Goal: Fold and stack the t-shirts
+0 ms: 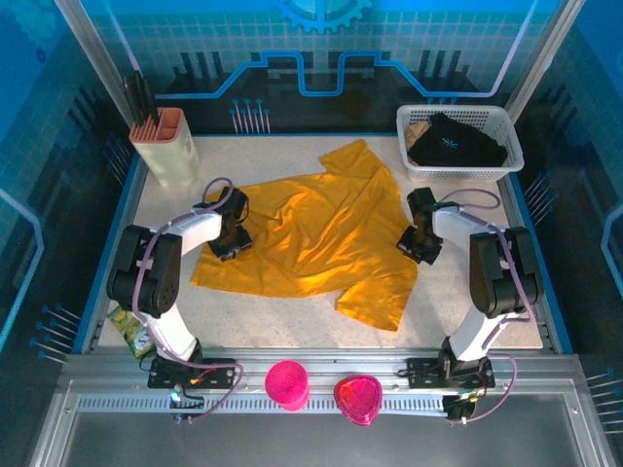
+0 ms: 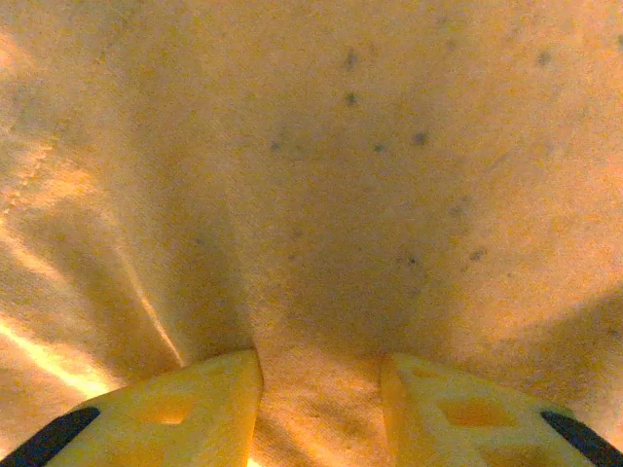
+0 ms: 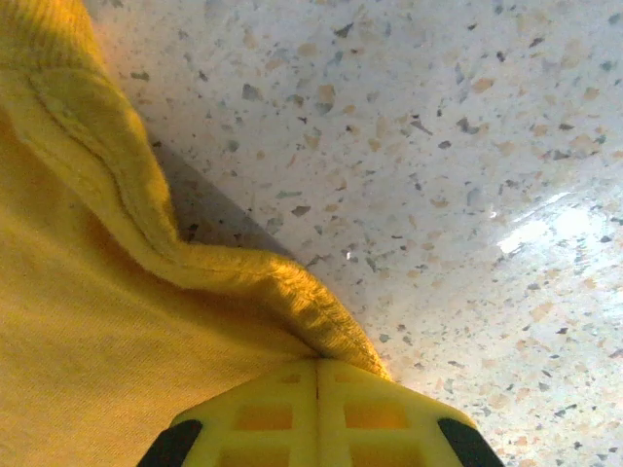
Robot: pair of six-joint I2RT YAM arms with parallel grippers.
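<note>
An orange-yellow t-shirt [image 1: 311, 233] lies spread and creased on the speckled table [image 1: 467, 292], one sleeve pointing to the back and one to the front right. My left gripper [image 1: 234, 243] rests on the shirt's left part. In the left wrist view its fingers [image 2: 319, 389] stand apart, with the t-shirt's fabric [image 2: 321, 195] creased between them. My right gripper [image 1: 416, 243] is at the shirt's right edge. In the right wrist view its fingers [image 3: 317, 365] are closed together on the t-shirt's hem [image 3: 292, 292], which lifts slightly off the table [image 3: 438, 146].
A white basket [image 1: 413, 146] holding dark clothing stands at the back right. A beige holder [image 1: 167, 151] with dark tools is at the back left. Two pink cups [image 1: 286, 382] [image 1: 357, 397] sit on the front rail. A green-yellow snack packet [image 1: 131, 331] lies by the left arm's base.
</note>
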